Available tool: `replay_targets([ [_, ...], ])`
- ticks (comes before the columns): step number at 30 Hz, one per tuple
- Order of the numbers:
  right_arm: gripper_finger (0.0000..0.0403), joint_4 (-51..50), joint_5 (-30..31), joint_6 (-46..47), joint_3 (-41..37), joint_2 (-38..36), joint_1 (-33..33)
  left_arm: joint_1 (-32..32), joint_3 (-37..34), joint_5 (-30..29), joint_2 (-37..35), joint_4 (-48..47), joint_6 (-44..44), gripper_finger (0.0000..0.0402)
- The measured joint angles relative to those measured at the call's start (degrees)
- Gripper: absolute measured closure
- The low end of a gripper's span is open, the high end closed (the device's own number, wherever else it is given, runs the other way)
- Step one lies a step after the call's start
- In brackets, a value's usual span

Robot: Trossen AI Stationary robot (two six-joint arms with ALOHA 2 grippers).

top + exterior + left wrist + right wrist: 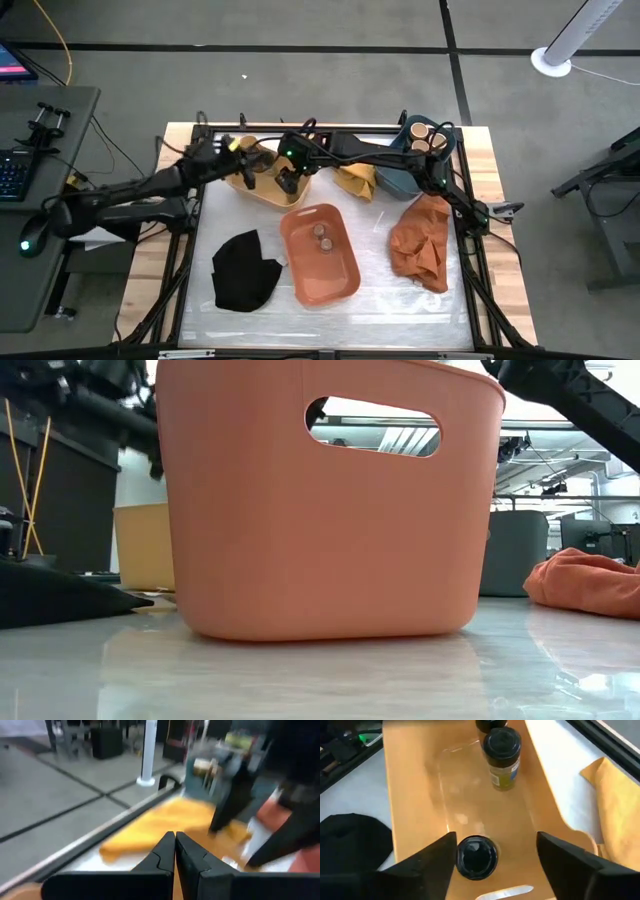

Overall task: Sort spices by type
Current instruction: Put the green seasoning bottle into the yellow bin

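Inside the yellow tub [420, 795], a black-capped jar [477, 857] stands between the spread fingers of the right gripper [495, 857], untouched. That arm reaches leftward across the table's far side. The left gripper [175, 851], fully closed and empty, hovers nearby.

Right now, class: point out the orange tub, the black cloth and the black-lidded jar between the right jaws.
orange tub [345, 283], high view, near rim
black cloth [243, 272], high view, middle
black-lidded jar [477, 857], right wrist view, lid
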Motion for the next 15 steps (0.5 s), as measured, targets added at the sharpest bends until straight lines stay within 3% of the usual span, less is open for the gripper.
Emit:
replay_targets([
  [4, 0.0211, -0.09, -1.23, -0.01, 0.00, 0.00, -0.02, -0.16, 4.19, 1.22, -6.38, -2.99, -4.71, 0.0401],
  [9, 0.0375, -2.01, -3.88, -1.10, -0.78, 0.00, 0.01, -2.13, 6.58, 3.86, -13.02, -7.46, -12.83, 0.0401],
  [15, 0.0400, -3.39, -6.34, 0.41, -3.71, 0.07, 0.99, -8.01, 6.56, 3.37, -16.73, -18.84, -20.16, 0.0401],
])
